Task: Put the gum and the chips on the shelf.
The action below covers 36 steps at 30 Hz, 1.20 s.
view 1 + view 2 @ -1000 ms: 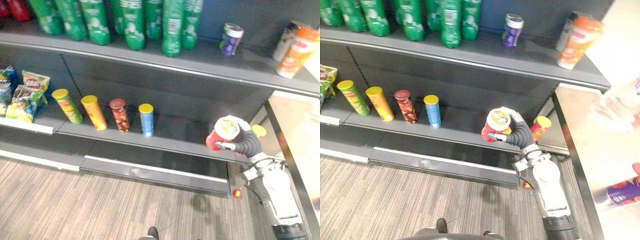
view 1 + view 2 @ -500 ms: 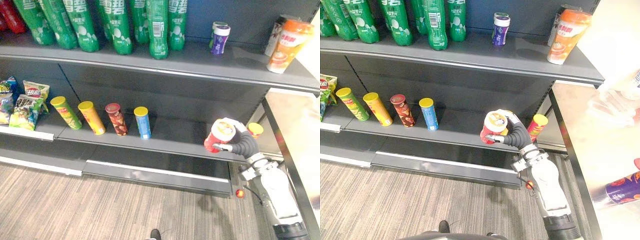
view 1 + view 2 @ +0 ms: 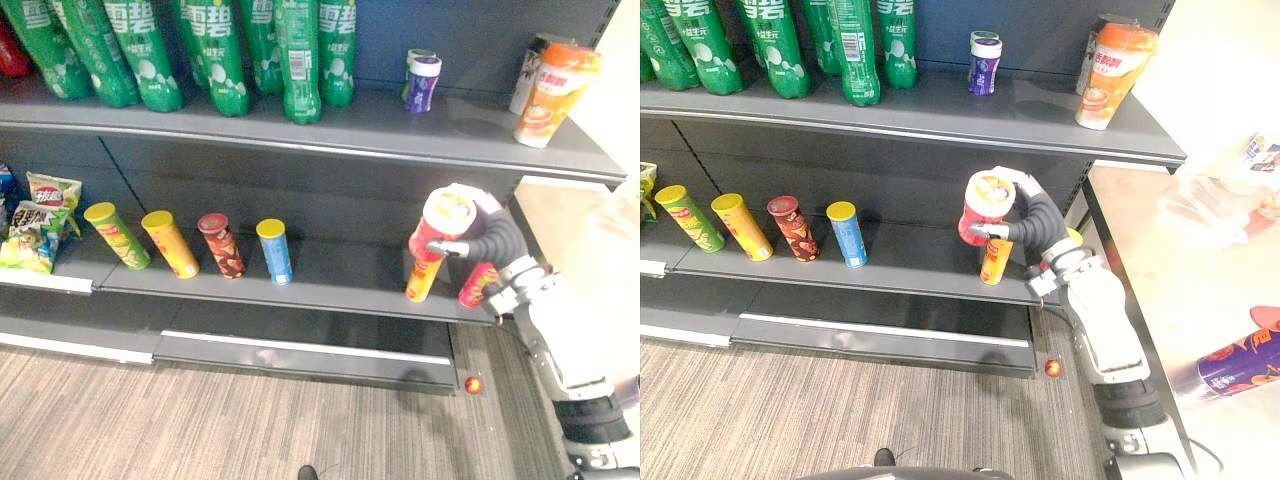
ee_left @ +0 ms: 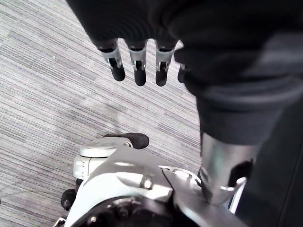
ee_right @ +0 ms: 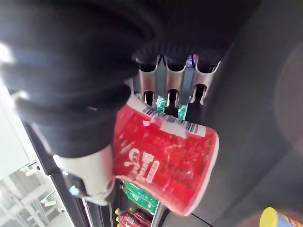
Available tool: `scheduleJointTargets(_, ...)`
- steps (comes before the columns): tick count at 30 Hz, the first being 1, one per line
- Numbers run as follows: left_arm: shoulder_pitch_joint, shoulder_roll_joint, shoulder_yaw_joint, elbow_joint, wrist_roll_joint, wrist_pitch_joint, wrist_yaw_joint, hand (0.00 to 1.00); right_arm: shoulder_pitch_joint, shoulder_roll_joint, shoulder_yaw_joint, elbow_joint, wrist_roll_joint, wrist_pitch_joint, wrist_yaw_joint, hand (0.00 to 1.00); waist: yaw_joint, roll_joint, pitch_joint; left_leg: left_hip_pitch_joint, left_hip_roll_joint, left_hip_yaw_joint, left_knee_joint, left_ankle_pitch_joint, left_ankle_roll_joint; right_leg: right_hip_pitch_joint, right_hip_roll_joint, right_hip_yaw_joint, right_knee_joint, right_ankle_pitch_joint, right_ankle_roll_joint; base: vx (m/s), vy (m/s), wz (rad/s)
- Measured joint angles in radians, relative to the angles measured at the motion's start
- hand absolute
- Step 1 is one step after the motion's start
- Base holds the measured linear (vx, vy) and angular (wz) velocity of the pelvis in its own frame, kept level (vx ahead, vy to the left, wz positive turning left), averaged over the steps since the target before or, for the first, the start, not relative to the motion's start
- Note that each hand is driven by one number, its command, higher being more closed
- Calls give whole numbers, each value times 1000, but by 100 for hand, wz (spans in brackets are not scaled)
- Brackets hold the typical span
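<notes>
My right hand [image 3: 497, 240] is shut on a red container, held upright in the air in front of the right end of the lower shelf [image 3: 340, 278]. In the right wrist view the fingers [image 5: 169, 79] curl round the red container [image 5: 165, 161]. A purple and white gum bottle [image 3: 422, 82] stands on the upper shelf [image 3: 470, 122], with a second bottle right behind it. My left hand [image 4: 137, 61] hangs over the floor with straight fingers and holds nothing.
Just below the held container, an orange can [image 3: 421, 279] and a pink can [image 3: 477, 285] stand on the lower shelf. Several more cans [image 3: 222, 245] and chip bags [image 3: 40, 212] lie further left. Green bottles [image 3: 300, 50] and an orange cup [image 3: 555, 85] fill the upper shelf. A white table [image 3: 1180, 270] borders the right.
My right hand has lifted the red container higher, above the orange can on the lower shelf. The camera has tilted up, so the whole shelf sits lower in view.
</notes>
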Motion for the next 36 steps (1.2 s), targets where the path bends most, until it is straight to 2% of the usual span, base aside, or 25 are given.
scheduleJointTargets(5,0,1,0,0,0,0,-3,0,-126,-42,1,29,65,61,-2,100,2,-2,-1,0,1,-16,0,5,-2,9,2,-12,-2,3,-3,-3,7,9)
scheduleJointTargets(8,0,1,-1,-1,0,2,-5,0,-195,-44,7,101,67,94,-11,100,14,-2,-1,-1,1,-20,0,7,-4,10,3,-16,-2,3,-3,-9,9,4)
scheduleJointTargets(12,-7,6,-6,-11,2,16,-7,0,-318,-73,33,257,65,132,-59,100,27,-5,-1,-19,0,-48,0,19,-3,8,3,-45,-3,4,-4,-6,6,19)
scheduleJointTargets(23,-7,9,-23,-61,1,47,-7,0,-570,-125,97,496,63,150,-128,100,78,-14,3,-45,0,-86,0,33,-2,11,10,-83,-19,9,-8,13,-5,11)
scheduleJointTargets(29,-7,9,-22,-79,1,58,-5,0,-695,-153,126,635,63,174,-157,100,86,-19,16,-48,-1,-120,0,43,0,27,14,-117,-22,9,-9,24,-13,17)
scheduleJointTargets(36,-8,8,-31,-90,1,65,0,0,-772,-160,147,723,63,197,-175,100,89,-12,26,-47,0,-128,0,44,-4,33,16,-124,-23,9,-9,2,-2,3)
